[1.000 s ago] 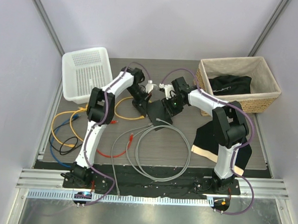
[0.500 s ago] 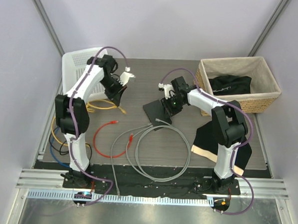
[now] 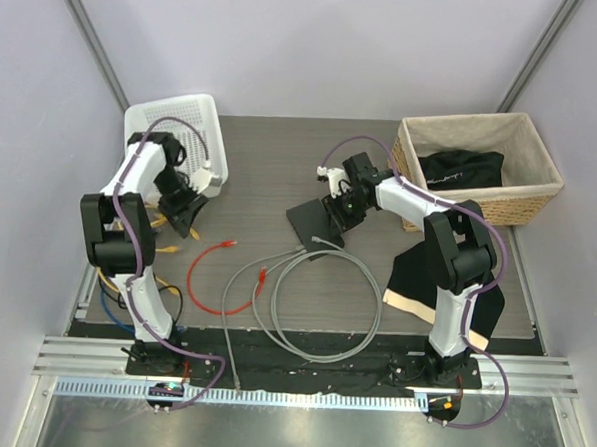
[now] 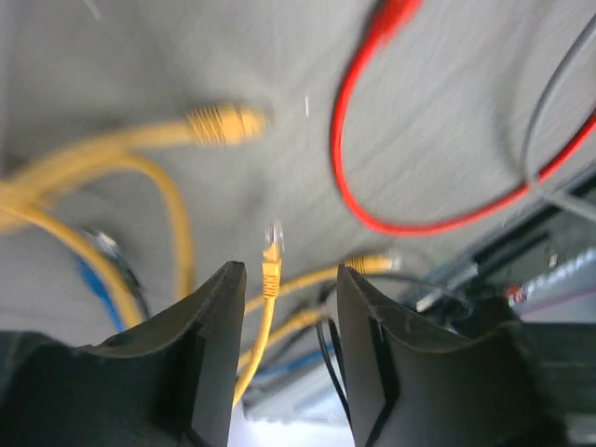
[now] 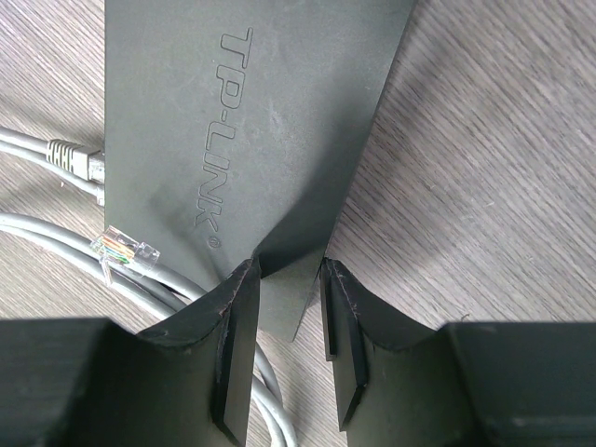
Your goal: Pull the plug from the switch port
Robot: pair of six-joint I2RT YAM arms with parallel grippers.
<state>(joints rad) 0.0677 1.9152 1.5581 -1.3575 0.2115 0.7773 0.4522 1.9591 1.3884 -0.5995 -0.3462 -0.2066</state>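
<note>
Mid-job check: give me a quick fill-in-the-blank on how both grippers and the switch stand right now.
The switch is printed with the brand name ___. The right gripper is shut on one ___ of it. Between the fingers of the open left gripper shows the plug of a ___ cable.
Missing words: TP-LINK; corner; yellow.
</note>
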